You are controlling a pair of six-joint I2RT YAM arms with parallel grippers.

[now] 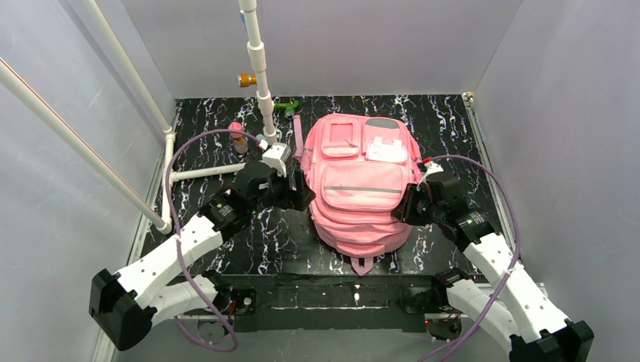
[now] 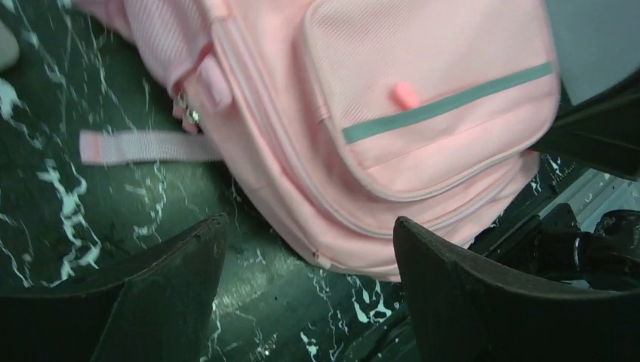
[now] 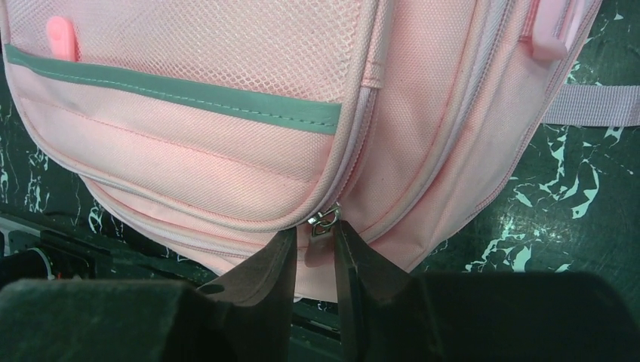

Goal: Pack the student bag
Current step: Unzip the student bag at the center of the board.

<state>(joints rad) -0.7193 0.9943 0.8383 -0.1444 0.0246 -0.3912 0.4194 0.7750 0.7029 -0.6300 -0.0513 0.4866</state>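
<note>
On the black marbled surface [image 1: 256, 234], pink backpack [image 1: 362, 188] flat; left pincer [image 2: 309, 221] spread wide beside it; right pincer [image 3: 315, 234] close about zipper pull [image 3: 323, 220], grip impossible to tell.

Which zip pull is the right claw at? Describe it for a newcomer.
Start at the pink student bag mid-table, then go to its near corner on the robot's right, by the right claw. The zip pull sits below the grey-striped front pocket; unlike the other pulls, it lies between the claw's fingertips.

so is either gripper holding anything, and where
Left gripper: nothing, jaws open. Right gripper flanks the student bag's zip pull; a grip cannot be told.
</note>
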